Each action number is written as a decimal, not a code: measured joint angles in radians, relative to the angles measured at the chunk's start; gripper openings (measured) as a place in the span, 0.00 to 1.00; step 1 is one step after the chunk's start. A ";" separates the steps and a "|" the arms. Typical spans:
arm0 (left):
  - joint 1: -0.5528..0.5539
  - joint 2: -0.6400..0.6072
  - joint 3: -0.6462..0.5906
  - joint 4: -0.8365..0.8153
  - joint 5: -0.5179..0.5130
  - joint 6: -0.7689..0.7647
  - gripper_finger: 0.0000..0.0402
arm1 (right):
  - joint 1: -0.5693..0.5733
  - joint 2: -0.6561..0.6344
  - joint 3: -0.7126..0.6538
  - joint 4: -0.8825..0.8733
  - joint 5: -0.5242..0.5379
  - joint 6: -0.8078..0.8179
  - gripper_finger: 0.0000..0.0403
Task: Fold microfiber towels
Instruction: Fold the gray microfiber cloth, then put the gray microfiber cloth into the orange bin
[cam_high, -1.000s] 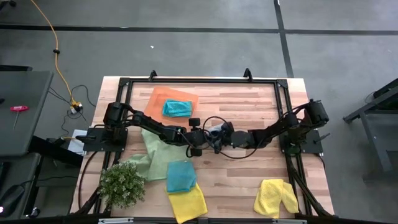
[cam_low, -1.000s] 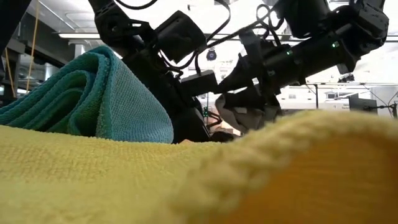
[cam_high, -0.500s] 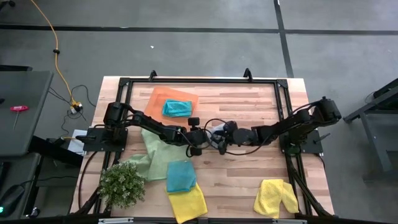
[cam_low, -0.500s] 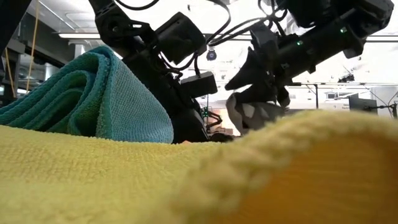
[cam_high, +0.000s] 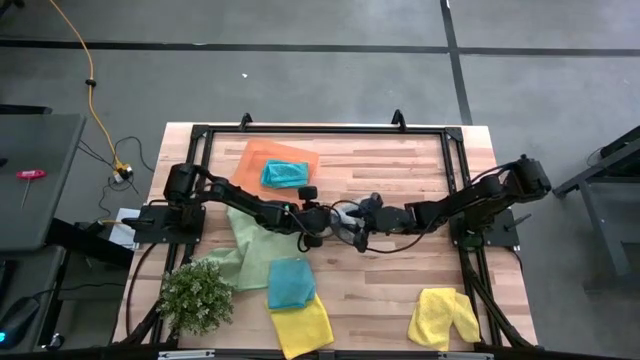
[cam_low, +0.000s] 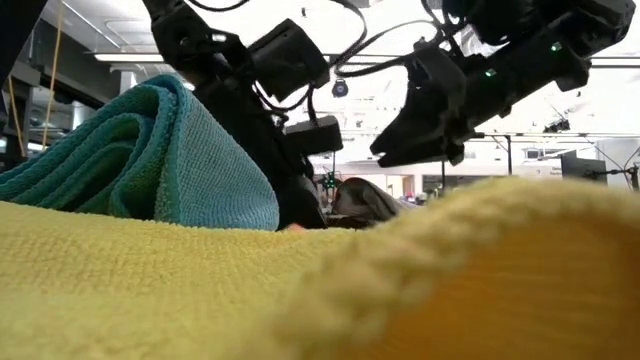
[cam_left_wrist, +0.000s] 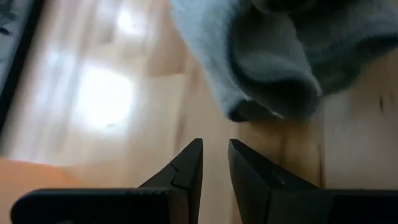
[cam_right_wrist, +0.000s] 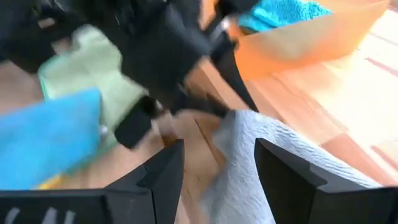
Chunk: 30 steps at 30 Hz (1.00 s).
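Your right gripper (cam_right_wrist: 214, 168) stands wide over the grey towel (cam_right_wrist: 273, 174) at table centre, nothing gripped; your left gripper (cam_left_wrist: 214, 163) stays narrow and empty beside it, ready to pin.

Bare table (cam_high: 400, 280) lies between the teal towel (cam_high: 291, 283) and the right-hand yellow towel (cam_high: 443, 317).
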 joint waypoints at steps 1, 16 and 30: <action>-0.002 -0.018 0.001 -0.018 -0.012 -0.003 0.17 | 0.000 -0.014 0.000 -0.035 0.003 -0.011 0.47; -0.034 -0.189 -0.008 -0.047 0.031 -0.060 0.17 | 0.190 -0.280 0.000 -0.616 0.316 0.112 0.47; 0.004 -0.091 -0.007 0.051 -0.078 -0.019 0.09 | 0.229 -0.210 -0.001 -0.692 0.410 0.263 0.47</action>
